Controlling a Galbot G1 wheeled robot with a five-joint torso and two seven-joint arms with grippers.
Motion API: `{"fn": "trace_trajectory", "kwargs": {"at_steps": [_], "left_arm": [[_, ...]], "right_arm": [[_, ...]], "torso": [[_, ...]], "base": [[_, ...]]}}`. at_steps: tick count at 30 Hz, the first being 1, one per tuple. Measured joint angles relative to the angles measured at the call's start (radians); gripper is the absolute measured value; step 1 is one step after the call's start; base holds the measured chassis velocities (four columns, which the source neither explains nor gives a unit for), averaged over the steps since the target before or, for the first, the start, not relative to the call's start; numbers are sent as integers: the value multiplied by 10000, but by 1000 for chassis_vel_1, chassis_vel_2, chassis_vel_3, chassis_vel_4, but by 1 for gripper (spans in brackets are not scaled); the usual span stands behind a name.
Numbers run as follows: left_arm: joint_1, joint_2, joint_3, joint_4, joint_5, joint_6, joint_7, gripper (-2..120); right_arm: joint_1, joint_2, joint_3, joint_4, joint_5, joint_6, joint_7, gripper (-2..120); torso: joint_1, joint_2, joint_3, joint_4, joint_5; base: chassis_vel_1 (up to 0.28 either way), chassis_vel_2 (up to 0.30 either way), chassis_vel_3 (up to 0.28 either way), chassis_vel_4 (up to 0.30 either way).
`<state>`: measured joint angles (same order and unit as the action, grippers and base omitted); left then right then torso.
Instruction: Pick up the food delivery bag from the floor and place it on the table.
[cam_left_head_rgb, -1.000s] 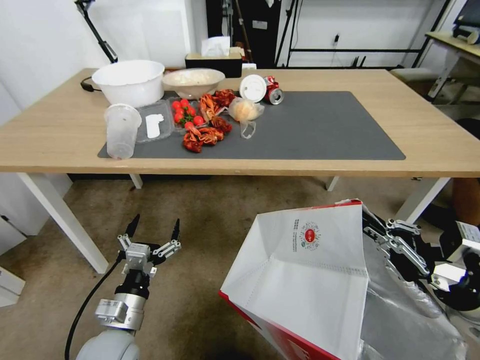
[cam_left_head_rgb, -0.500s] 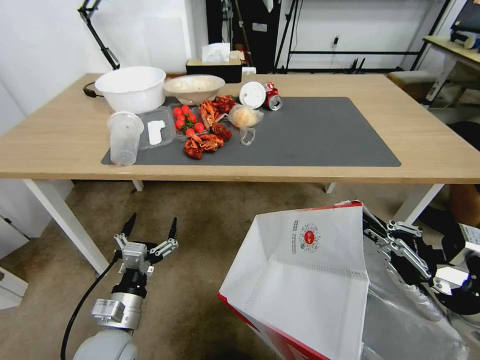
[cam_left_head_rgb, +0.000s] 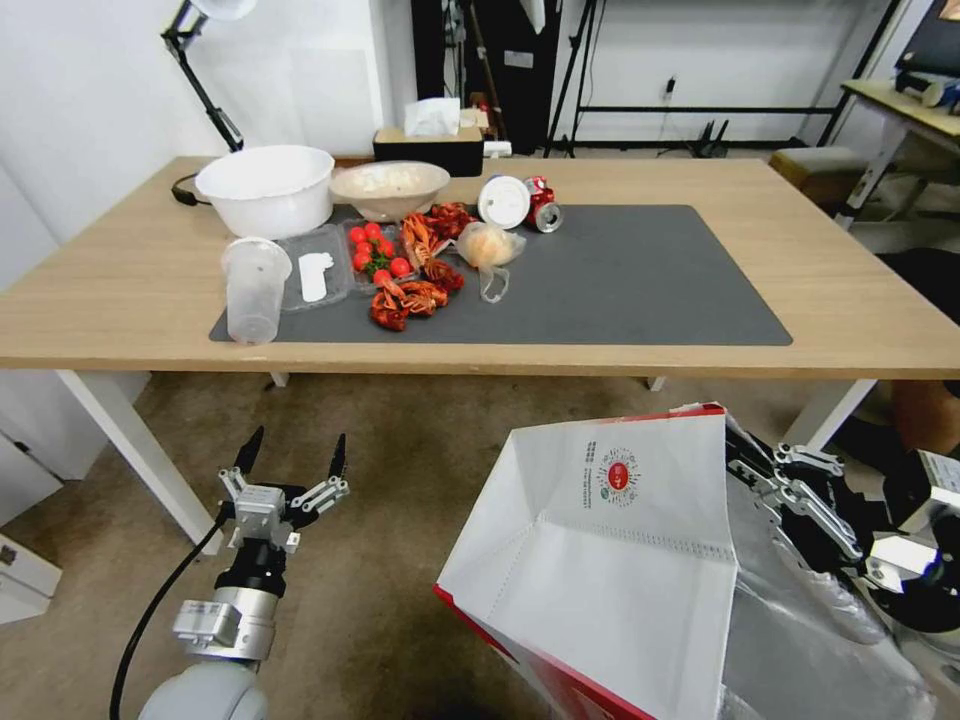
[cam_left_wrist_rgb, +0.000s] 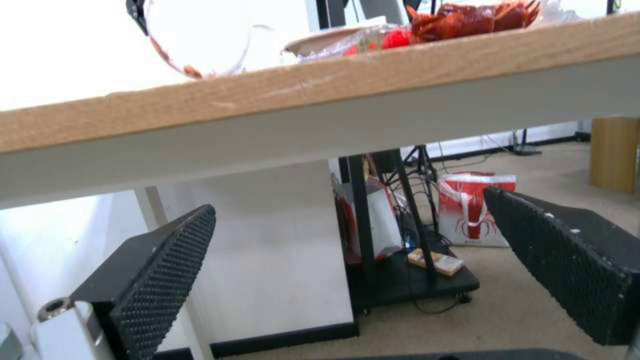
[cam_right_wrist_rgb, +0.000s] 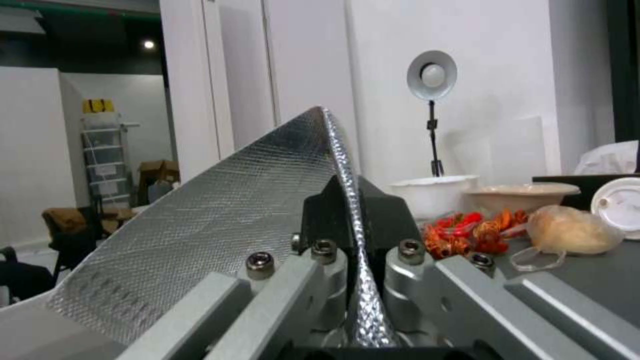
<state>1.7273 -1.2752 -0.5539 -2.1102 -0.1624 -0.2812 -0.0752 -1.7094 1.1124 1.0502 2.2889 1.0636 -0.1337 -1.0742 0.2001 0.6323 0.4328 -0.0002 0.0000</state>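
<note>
1. The right gripper (cam_left_head_rgb: 745, 465) is pinched tight on the upper edge of the food delivery bag (cam_left_head_rgb: 620, 560), a large boxy white bag with red sides, a silver foil lining and a small round red logo. In the right wrist view the foil wall (cam_right_wrist_rgb: 220, 215) runs straight up between the closed fingers (cam_right_wrist_rgb: 383, 220), so the grip is on one thin wall, likely because a single gripper can clamp only a thin rim.

2. The bag hangs open-mouthed and tilted to the left of that gripper and slightly below it. It appears lifted off the floor (cam_left_head_rgb: 400, 480), a beige-brown stained carpet, though its underside is out of sight.

3. The table (cam_left_head_rgb: 850, 310), a large rectangular light-wood top on white legs with a dark grey mat (cam_left_head_rgb: 640, 280), lies ahead of the right gripper and a little lower. The stretch of mat straight ahead is bare, seemingly the natural landing spot.

4. The left gripper (cam_left_head_rgb: 290, 470) hovers low, below the table's front edge, fingers spread wide and holding nothing, well apart from the bag; it looks idle.

5. Beyond the left gripper, on the tabletop, sit a white plastic bowl (cam_left_head_rgb: 265, 188), red crayfish (cam_left_head_rgb: 405, 295) and a clear plastic cup (cam_left_head_rgb: 254, 290).
</note>
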Motion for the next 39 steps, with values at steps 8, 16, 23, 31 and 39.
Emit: {"fn": "trace_trajectory", "kwargs": {"at_steps": [8,16,23,31,39], "left_arm": [[41,-64,42,-40,43,-13,0,100],[48,-80,39,-90,58,-17,1,100],[89,-89,-5,-155,59,-19,3,100],[185,-66,-42,-168,70,-120,10,100],[239,-83,-19,-167,120,-215,18,100]], "right_arm": [[-23,54,-18,-21,-15,41,-52,0],[-34,69,-14,-48,-15,74,-78,0],[-52,109,-10,-42,-43,87,-85,0],[-230,230,80,62,-39,236,-148,0],[-404,350,95,325,-43,281,-142,0]], "torso": [[158,378,220,1,0],[294,718,427,0,0],[412,1022,609,0,0],[553,1356,802,-2,0],[693,1695,1006,1,-1]], "base": [[0,0,0,0],[0,0,0,0],[0,0,0,0],[0,0,0,0],[0,0,0,0]]}}
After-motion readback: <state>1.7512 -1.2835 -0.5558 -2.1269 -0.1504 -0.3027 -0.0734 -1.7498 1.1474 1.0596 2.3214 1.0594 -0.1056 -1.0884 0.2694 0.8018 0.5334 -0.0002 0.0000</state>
